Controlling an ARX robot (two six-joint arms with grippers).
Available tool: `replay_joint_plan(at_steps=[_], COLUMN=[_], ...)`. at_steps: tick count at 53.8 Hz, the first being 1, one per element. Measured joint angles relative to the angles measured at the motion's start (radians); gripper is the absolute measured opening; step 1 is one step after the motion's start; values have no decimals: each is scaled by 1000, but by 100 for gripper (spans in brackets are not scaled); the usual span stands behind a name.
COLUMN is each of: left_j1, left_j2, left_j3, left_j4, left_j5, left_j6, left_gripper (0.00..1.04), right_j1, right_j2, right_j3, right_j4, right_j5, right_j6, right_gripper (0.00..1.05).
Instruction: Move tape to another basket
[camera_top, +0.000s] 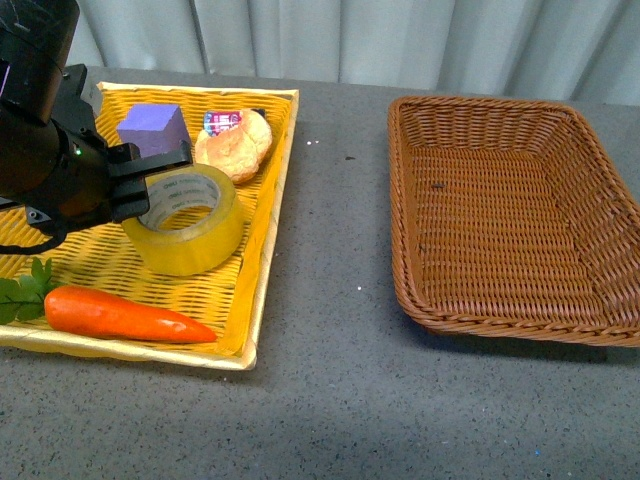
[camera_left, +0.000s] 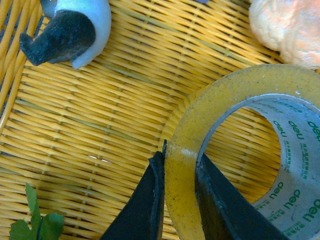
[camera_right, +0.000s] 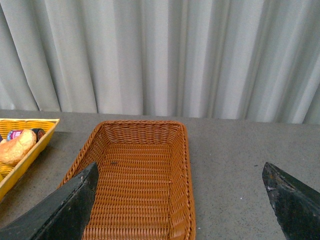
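Left gripper (camera_top: 150, 185) pinches the tape (camera_top: 190, 240) in the yellow tray (camera_top: 262, 250).
Its fingers are closed on the roll's wall; the right gripper (camera_right: 180, 169) is spread wide, holding nothing.

Front cam: on robot body, looks fwd and down over table (camera_top: 330, 400). Mid range, yellow tray (camera_top: 262, 290) on left, basket (camera_top: 400, 220) on right, curtain (camera_top: 400, 40) at back.

Left wrist cam: very close, looks almost straight down onto tray weave. Left gripper (camera_left: 181, 159) fingers come in at frame edge, and tape (camera_left: 225, 95) fills much of frame.

Right wrist cam: farther off, faces nearly level across basket to curtain. Right gripper (camera_right: 180, 167) fingers sit at frame edges.

Shared: front + left wrist both get tape, bun (camera_top: 235, 148), tray. Front + right wrist both get basket, curtain, tray corner w/ bun.
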Motion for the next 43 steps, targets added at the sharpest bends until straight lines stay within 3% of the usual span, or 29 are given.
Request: replay_joint_plan(at_steps=[10,21,32,43], left_j1=[-15,-72,-180,-302], left_j2=[-60,-175,-203,-143], left_j3=[0,-3,72,196], left_j4=[-4,82,50,-82], left_j5=[24,93,235,404], left_j6=[43,272,515,747], left_gripper=[15,14,14,14], right_j1=[0,0,0,0], right_j2=[0,0,0,0], right_j3=[0,0,0,0], right_j4=[0,0,0,0], right_j5=[0,0,0,0], right_j6=[0,0,0,0], right_gripper=[96,96,96,96])
